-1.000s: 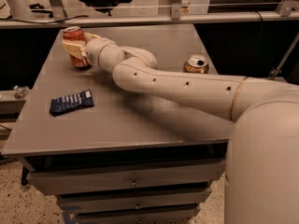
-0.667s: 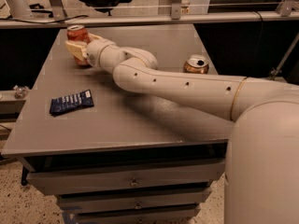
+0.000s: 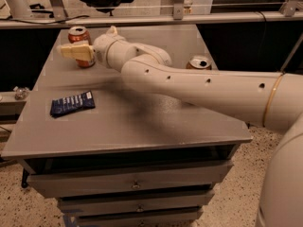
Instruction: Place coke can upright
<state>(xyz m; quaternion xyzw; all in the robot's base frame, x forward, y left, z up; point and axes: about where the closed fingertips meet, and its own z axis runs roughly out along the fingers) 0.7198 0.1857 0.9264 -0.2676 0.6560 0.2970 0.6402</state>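
The coke can is red-orange with a silver top and stands upright at the far left of the grey table. My gripper is at the can. One cream finger crosses the front of the can's middle; the other finger is hidden behind it. The gripper is open at the can, whose base is at or just above the tabletop. My arm reaches in from the right across the table.
A gold can stands at the table's far right, just behind my arm. A dark blue snack packet lies flat at the left front. Drawers sit under the tabletop. A rail runs behind the table.
The gripper and can shifted slightly away and to the right, and the can has gone from a slight tilt to upright.
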